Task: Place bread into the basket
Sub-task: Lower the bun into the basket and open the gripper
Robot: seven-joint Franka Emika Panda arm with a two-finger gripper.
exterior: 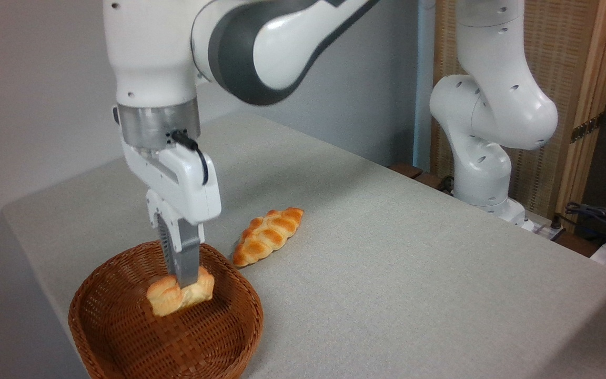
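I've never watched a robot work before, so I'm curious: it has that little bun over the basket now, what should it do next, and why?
Probably open its fingers and let go. The gripper is shut on the bread, which is held over the basket, well above its woven bottom. The braided loaf lies on the table outside, clear of the drop.

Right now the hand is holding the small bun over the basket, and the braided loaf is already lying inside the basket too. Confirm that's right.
Not quite. The hand does grip the small bun over the basket, but the braided loaf is not inside it. The camera view shows the loaf lying on the table, just beyond the basket's far rim.
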